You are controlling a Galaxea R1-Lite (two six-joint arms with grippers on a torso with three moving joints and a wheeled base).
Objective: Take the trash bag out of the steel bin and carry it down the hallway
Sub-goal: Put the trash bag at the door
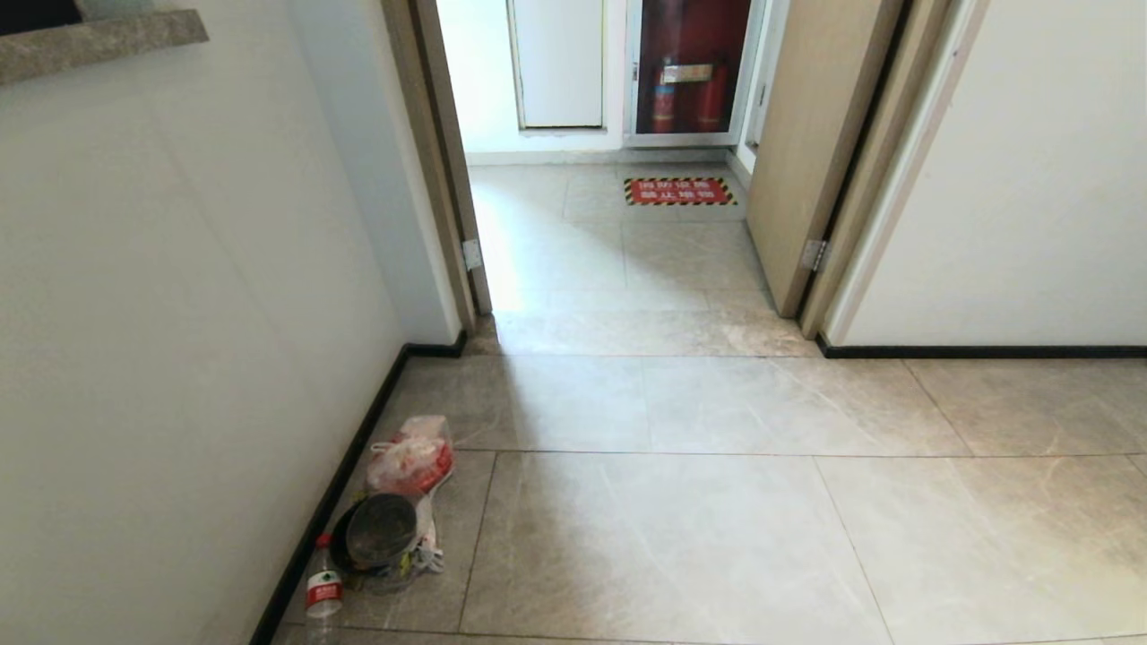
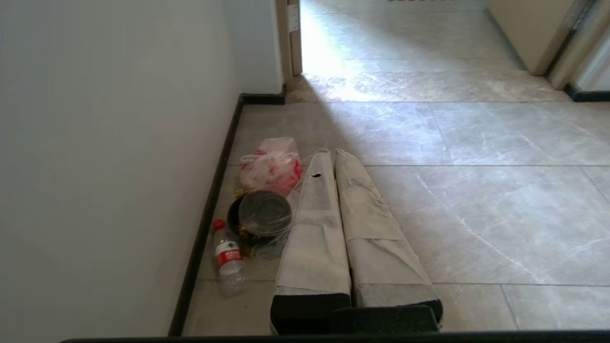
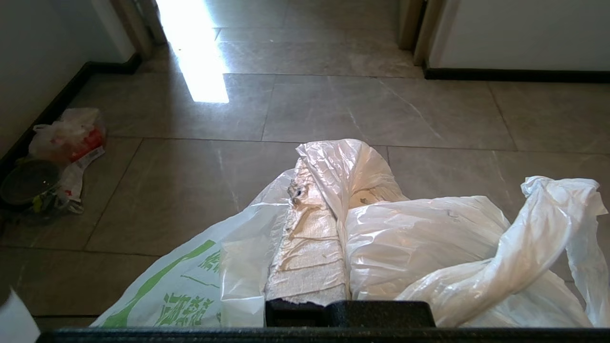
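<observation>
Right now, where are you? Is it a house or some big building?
Probably a hallway in an office or public building, not a house. The floor is glossy grey tiles with white walls and a black skirting strip. Through the doorway stands a cabinet of red fire extinguishers, with a red warning mat before it.

Head high, wrists low; all share the pink bag (image 1: 414,455).
</observation>
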